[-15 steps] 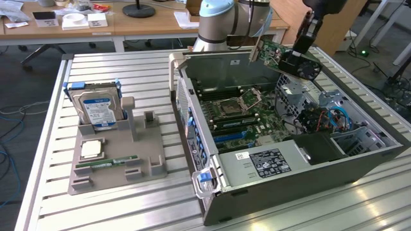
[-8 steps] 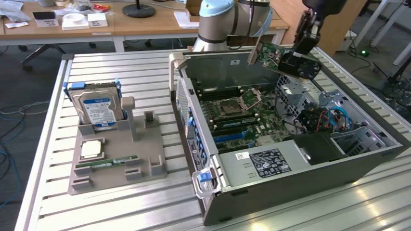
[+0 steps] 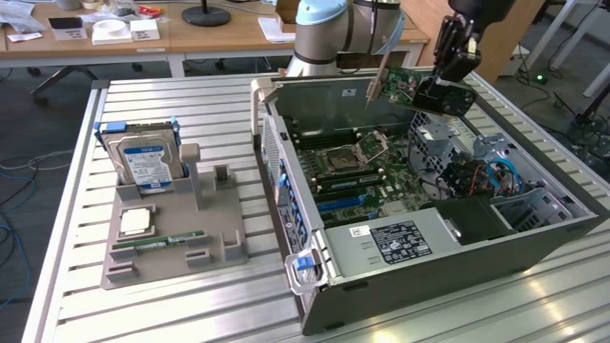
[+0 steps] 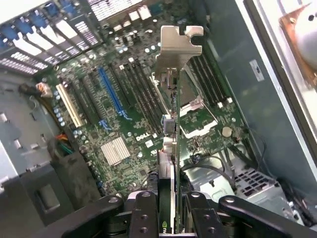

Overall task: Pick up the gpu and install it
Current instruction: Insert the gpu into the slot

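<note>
The gpu (image 3: 396,84) is a thin green card with a silver end bracket. It hangs tilted in the air above the far end of the open computer case (image 3: 448,268). My gripper (image 3: 421,91) is shut on its edge, toward the exterior view's right of the card. In the wrist view the gpu (image 4: 171,148) is seen edge-on, running away from my gripper (image 4: 171,220), whose black fingers (image 4: 143,213) clamp both its faces. The card's bracket (image 4: 179,43) is at the end away from my gripper, and the card is well above the motherboard and touches nothing.
A long blue slot (image 4: 111,91) and several black slots lie on the board beside the card's line. A grey holder (image 3: 171,236) at the exterior view's left carries a silver hard drive (image 3: 145,163) and a green memory stick (image 3: 157,243). The case walls ring the board.
</note>
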{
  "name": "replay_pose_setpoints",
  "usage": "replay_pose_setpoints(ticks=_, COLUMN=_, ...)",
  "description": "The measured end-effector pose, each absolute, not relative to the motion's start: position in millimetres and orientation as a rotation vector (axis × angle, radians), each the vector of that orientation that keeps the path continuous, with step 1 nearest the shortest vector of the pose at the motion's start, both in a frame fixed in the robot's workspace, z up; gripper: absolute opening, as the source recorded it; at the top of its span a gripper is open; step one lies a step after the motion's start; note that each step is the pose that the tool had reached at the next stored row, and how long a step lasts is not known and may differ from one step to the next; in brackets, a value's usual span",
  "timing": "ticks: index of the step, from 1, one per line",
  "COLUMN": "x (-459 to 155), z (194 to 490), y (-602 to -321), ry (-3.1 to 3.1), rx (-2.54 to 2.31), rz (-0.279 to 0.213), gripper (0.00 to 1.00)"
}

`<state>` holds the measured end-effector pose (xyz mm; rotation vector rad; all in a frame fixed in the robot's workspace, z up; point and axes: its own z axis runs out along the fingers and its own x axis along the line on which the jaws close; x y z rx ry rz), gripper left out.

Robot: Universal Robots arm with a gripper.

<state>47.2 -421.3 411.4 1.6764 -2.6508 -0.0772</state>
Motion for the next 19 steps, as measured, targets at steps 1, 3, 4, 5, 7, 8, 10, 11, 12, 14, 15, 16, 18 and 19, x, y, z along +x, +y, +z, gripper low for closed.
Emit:
replay_pose_setpoints(ticks=1, x=47.2, z=411.3, y=-421.3, ry=-2.635, rx=1.7, rz=-0.077, gripper=0.26)
replay_pose_setpoints(ticks=3, x=47.2, z=411.0, y=-421.3, ry=-2.604, rx=1.746, rz=-0.077, gripper=0.26)
replay_pose_setpoints(ticks=4, x=47.2, z=410.9, y=-421.3, ry=-2.588, rx=1.769, rz=-0.077, gripper=0.26)
replay_pose_setpoints(ticks=5, x=47.1, z=410.6, y=-421.3, ry=-2.553, rx=1.817, rz=-0.077, gripper=0.26)
replay_pose_setpoints(ticks=7, x=47.1, z=410.4, y=-421.3, ry=-2.52, rx=1.862, rz=-0.076, gripper=0.26)
replay_pose_setpoints(ticks=8, x=47.1, z=410.1, y=-421.3, ry=-2.485, rx=1.906, rz=-0.076, gripper=0.26)
replay_pose_setpoints(ticks=10, x=47.2, z=409.9, y=-421.3, ry=-2.45, rx=1.95, rz=-0.076, gripper=0.26)
replay_pose_setpoints(ticks=11, x=47.2, z=409.7, y=-421.3, ry=-2.43, rx=1.974, rz=-0.076, gripper=0.26)
replay_pose_setpoints(ticks=12, x=47.1, z=409.6, y=-421.3, ry=-2.412, rx=1.995, rz=-0.075, gripper=0.26)
replay_pose_setpoints(ticks=14, x=47.1, z=409.3, y=-421.3, ry=-2.375, rx=2.037, rz=-0.075, gripper=0.26)
replay_pose_setpoints(ticks=15, x=47.2, z=409.2, y=-421.3, ry=-2.356, rx=2.059, rz=-0.075, gripper=0.26)
replay_pose_setpoints(ticks=16, x=47.1, z=409.0, y=-421.3, ry=-2.337, rx=2.08, rz=-0.075, gripper=0.26)
replay_pose_setpoints(ticks=18, x=47.1, z=408.8, y=-421.3, ry=-2.298, rx=2.122, rz=-0.074, gripper=0.26)
replay_pose_setpoints(ticks=19, x=47.1, z=408.8, y=-421.3, ry=-2.28, rx=2.14, rz=-0.074, gripper=0.26)
